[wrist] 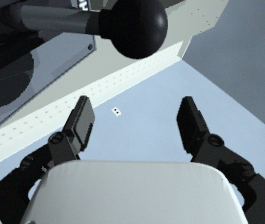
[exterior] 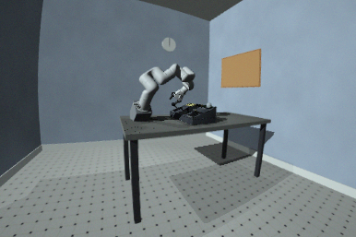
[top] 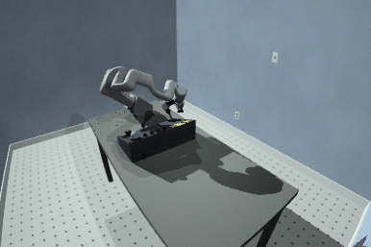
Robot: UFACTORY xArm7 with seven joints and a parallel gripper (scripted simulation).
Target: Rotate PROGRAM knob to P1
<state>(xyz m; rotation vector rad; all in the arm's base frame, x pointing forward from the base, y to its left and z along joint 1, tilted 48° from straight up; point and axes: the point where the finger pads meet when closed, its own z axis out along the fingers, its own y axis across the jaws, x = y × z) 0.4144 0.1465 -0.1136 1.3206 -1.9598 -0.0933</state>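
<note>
The dark console (top: 156, 138) stands on the grey table, with small knobs along its top and a yellow-marked patch (top: 180, 123) at its right end. The controls are too small to tell which is the PROGRAM knob. The console also shows in the exterior view (exterior: 194, 113). My gripper (top: 173, 109) (exterior: 174, 100) hangs above the console's right end, apart from it, and shows there too. In the wrist view the gripper (wrist: 135, 125) is open with nothing between its fingers. A black ball on a grey rod (wrist: 133, 27) lies beyond the fingertips.
The arm's base (top: 139, 110) stands on the table behind the console. The table edge (top: 144, 218) runs close along the console's left side. The room wall and floor lie behind the console.
</note>
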